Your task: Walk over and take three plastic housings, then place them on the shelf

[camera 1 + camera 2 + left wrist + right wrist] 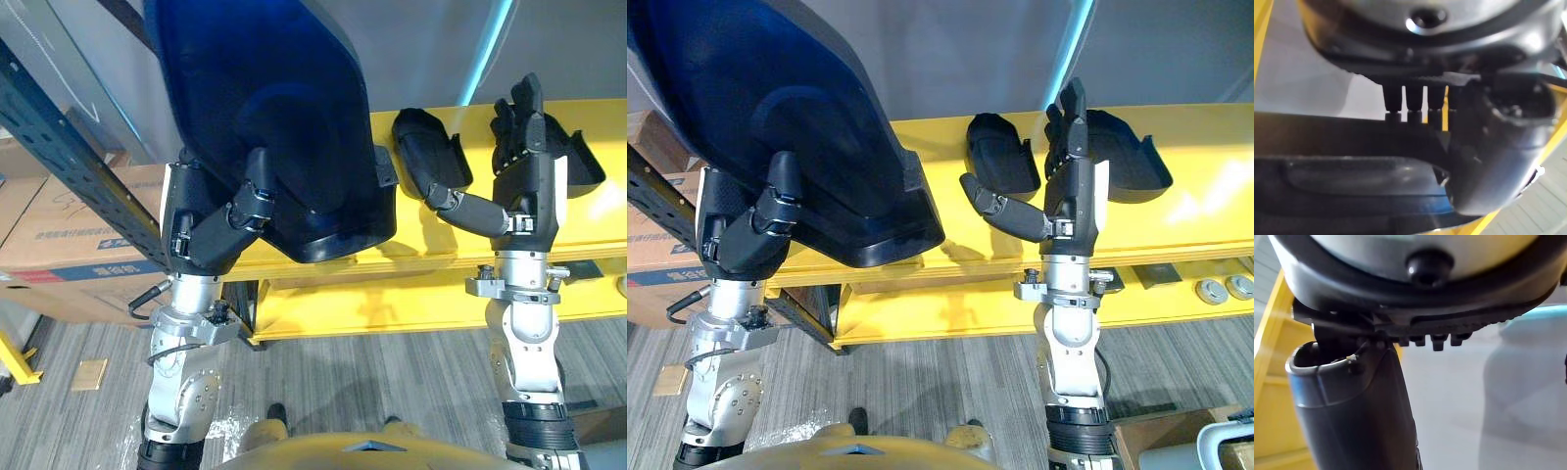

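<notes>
Your left hand (211, 230) grips a large dark blue housing (265, 88) at the left, thumb clamped across it, over the yellow shelf (1205, 201). Your right hand (1073, 181) is raised with fingers straight. Beyond it, two black housings (1001, 155) lie on the shelf.

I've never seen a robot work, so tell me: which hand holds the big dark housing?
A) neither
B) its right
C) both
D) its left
D: the left hand has its thumb curled over the housing, while the right hand is raised in front of the shelf with straight fingers and holds nothing.
</notes>
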Available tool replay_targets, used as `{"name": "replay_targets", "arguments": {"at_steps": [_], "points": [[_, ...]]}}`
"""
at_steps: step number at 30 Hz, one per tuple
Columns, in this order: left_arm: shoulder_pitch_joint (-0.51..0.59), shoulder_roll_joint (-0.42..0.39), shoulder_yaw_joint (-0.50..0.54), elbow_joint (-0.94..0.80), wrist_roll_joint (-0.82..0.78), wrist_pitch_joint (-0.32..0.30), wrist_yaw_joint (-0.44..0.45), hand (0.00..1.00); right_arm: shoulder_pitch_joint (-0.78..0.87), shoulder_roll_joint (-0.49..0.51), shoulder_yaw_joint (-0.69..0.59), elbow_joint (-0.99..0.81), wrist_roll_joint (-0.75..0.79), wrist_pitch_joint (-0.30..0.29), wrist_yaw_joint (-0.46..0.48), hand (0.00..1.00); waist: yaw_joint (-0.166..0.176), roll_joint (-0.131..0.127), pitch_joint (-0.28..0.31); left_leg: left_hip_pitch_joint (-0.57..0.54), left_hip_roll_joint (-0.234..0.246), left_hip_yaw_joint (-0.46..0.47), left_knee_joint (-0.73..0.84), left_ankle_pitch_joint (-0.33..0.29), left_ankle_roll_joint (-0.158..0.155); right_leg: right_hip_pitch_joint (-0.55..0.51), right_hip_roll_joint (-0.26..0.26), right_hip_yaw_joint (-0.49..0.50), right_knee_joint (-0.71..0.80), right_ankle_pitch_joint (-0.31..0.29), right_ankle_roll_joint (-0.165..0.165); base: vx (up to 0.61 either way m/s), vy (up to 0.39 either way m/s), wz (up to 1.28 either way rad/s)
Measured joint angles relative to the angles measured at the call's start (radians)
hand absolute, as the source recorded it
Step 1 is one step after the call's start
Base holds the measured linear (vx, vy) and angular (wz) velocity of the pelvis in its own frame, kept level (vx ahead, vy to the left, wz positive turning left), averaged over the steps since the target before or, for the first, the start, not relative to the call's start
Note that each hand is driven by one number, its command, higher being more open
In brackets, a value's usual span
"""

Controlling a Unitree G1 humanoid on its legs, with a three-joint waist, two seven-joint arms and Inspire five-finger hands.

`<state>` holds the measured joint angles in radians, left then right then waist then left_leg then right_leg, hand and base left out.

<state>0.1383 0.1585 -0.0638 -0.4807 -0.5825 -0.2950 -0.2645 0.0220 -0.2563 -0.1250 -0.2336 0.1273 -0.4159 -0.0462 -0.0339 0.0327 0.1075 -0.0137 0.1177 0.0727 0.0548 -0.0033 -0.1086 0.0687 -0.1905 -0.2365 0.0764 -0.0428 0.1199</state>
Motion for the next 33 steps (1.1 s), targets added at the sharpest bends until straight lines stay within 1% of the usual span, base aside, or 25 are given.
{"name": "replay_targets", "arguments": {"at_steps": [1,3,4,5,7,8,9,10,11,13,14,16,20,22,23,25,28,30,32,33], "points": [[-0.01,0.01,0.003,0.001,0.024,0.018,0.02,0.0,0.024,0.0,-0.009,-0.026,0.001,0.001,0.009,1.0,-0.002,0.001,-0.001,0.011,0.0,0.004,-0.018,0.011,0.0,-0.001,0.001,0.006,0.0,0.0,0.0,0.01,-0.022,-0.08],[-0.022,0.025,0.008,0.005,0.053,0.03,0.055,0.0,0.046,0.0,-0.011,-0.051,0.015,0.009,0.033,1.0,-0.005,0.002,-0.003,0.03,-0.001,0.017,-0.044,0.023,-0.001,-0.003,0.001,0.019,0.0,0.001,0.0,0.01,-0.001,-0.17],[-0.039,0.043,0.02,0.016,0.091,0.039,0.093,0.0,0.057,0.0,-0.009,-0.056,0.047,0.015,0.072,1.0,-0.015,0.001,-0.005,0.046,-0.001,0.028,-0.063,0.03,0.0,-0.003,0.001,0.027,0.001,0.002,0.0,0.0,0.002,-0.19],[-0.054,0.051,0.027,0.03,0.115,0.04,0.109,0.0,0.063,0.0,-0.01,-0.057,0.06,0.017,0.088,1.0,-0.019,0.002,-0.006,0.049,-0.002,0.03,-0.067,0.032,0.001,-0.002,0.001,0.029,0.001,0.002,0.0,0.0,0.005,-0.18],[-0.121,0.088,0.051,0.095,0.174,0.048,0.157,0.0,0.085,0.001,-0.01,-0.057,0.097,0.028,0.135,1.0,-0.024,0.005,-0.008,0.063,-0.002,0.041,-0.084,0.041,0.001,-0.006,0.001,0.042,0.005,0.002,0.001,-0.03,0.009,-0.18],[-0.185,0.12,0.071,0.17,0.216,0.062,0.203,0.0,0.096,0.0,-0.008,-0.057,0.128,0.045,0.176,1.0,-0.028,0.009,-0.011,0.072,-0.002,0.058,-0.098,0.047,0.001,-0.016,0.002,0.057,0.009,0.003,0.002,-0.04,0.01,-0.22],[-0.211,0.134,0.077,0.21,0.231,0.066,0.221,0.0,0.101,0.0,-0.007,-0.057,0.134,0.051,0.191,1.0,-0.031,0.011,-0.012,0.074,-0.002,0.062,-0.101,0.049,0.001,-0.019,0.002,0.064,0.009,0.003,0.003,-0.04,0.013,-0.26],[-0.256,0.162,0.086,0.281,0.244,0.081,0.253,0.0,0.107,0.0,-0.001,-0.057,0.152,0.068,0.219,1.0,-0.043,0.013,-0.014,0.078,-0.003,0.069,-0.107,0.052,0.002,-0.022,0.002,0.072,0.009,0.004,0.004,-0.03,0.01,-0.14],[-0.277,0.176,0.09,0.318,0.246,0.088,0.263,0.0,0.11,-0.002,0.002,-0.056,0.165,0.077,0.237,1.0,-0.05,0.014,-0.014,0.08,-0.004,0.072,-0.112,0.055,0.002,-0.025,0.002,0.075,0.01,0.005,0.005,-0.03,0.011,-0.16],[-0.355,0.23,0.091,0.473,0.256,0.126,0.296,0.0,0.12,-0.019,0.02,-0.053,0.175,0.091,0.284,1.0,-0.066,0.016,-0.015,0.081,-0.004,0.09,-0.117,0.058,0.004,-0.041,0.004,0.096,0.012,0.01,0.006,-0.02,0.014,-0.22],[-0.37,0.241,0.09,0.513,0.258,0.129,0.299,0.0,0.12,-0.025,0.027,-0.053,0.178,0.097,0.296,1.0,-0.072,0.016,-0.015,0.081,-0.004,0.094,-0.119,0.06,0.005,-0.046,0.004,0.1,0.014,0.011,0.006,-0.01,0.014,-0.21],[-0.427,0.262,0.088,0.662,0.242,0.151,0.303,0.0,0.119,-0.055,0.07,-0.043,0.234,0.109,0.346,1.0,-0.087,0.017,-0.014,0.092,-0.006,0.11,-0.138,0.068,0.005,-0.06,0.005,0.117,0.025,0.011,0.006,0.0,0.015,-0.18],[-0.501,0.276,0.076,0.739,0.165,0.181,0.305,0.0,0.111,-0.079,0.121,-0.035,0.242,0.127,0.382,1.0,-0.088,0.023,-0.01,0.092,-0.006,0.114,-0.138,0.069,0.005,-0.069,0.005,0.127,0.034,0.01,0.006,0.0,0.005,-0.05],[-0.537,0.278,0.067,0.787,0.091,0.215,0.298,0.0,0.085,-0.102,0.167,-0.014,0.242,0.144,0.396,1.0,-0.098,0.031,-0.004,0.091,-0.006,0.113,-0.138,0.071,0.006,-0.071,0.005,0.129,0.04,0.005,0.002,0.0,0.0,0.0],[-0.548,0.278,0.064,0.804,0.07,0.218,0.295,0.0,0.076,-0.103,0.176,-0.008,0.242,0.15,0.397,1.0,-0.099,0.032,-0.001,0.091,-0.006,0.113,-0.138,0.072,0.006,-0.071,0.005,0.129,0.043,0.003,0.002,-0.03,-0.002,0.04],[-0.579,0.276,0.061,0.849,0.007,0.244,0.287,0.0,0.073,-0.103,0.187,-0.007,0.243,0.164,0.399,1.0,-0.102,0.038,0.007,0.091,-0.005,0.11,-0.139,0.074,0.007,-0.073,0.006,0.131,0.052,-0.007,0.0,-0.04,-0.008,0.03],[-0.607,0.277,0.062,0.888,-0.012,0.269,0.293,0.0,0.072,-0.103,0.188,-0.007,0.244,0.182,0.399,1.0,-0.102,0.039,0.014,0.09,-0.005,0.111,-0.139,0.076,0.006,-0.088,0.005,0.136,0.079,-0.02,-0.003,-0.01,-0.002,-0.01],[-0.66,0.281,0.07,0.949,-0.019,0.298,0.311,0.0,0.056,-0.107,0.192,-0.008,0.244,0.195,0.397,1.0,-0.105,0.037,0.041,0.088,-0.003,0.111,-0.139,0.082,0.006,-0.096,0.006,0.138,0.093,-0.026,-0.008,-0.03,-0.007,-0.01],[-0.695,0.287,0.071,0.996,-0.018,0.308,0.323,0.0,0.033,-0.109,0.198,-0.012,0.244,0.197,0.389,1.0,-0.108,0.037,0.064,0.072,-0.004,0.112,-0.139,0.088,0.007,-0.118,0.006,0.145,0.103,-0.027,-0.008,-0.07,-0.008,-0.01],[-0.706,0.293,0.07,1.011,-0.014,0.322,0.331,1.0,0.023,-0.112,0.202,-0.013,0.244,0.197,0.385,1.0,-0.11,0.037,0.071,0.059,-0.004,0.112,-0.139,0.093,0.007,-0.134,0.006,0.148,0.11,-0.027,-0.009,-0.06,-0.008,0.01]]}}
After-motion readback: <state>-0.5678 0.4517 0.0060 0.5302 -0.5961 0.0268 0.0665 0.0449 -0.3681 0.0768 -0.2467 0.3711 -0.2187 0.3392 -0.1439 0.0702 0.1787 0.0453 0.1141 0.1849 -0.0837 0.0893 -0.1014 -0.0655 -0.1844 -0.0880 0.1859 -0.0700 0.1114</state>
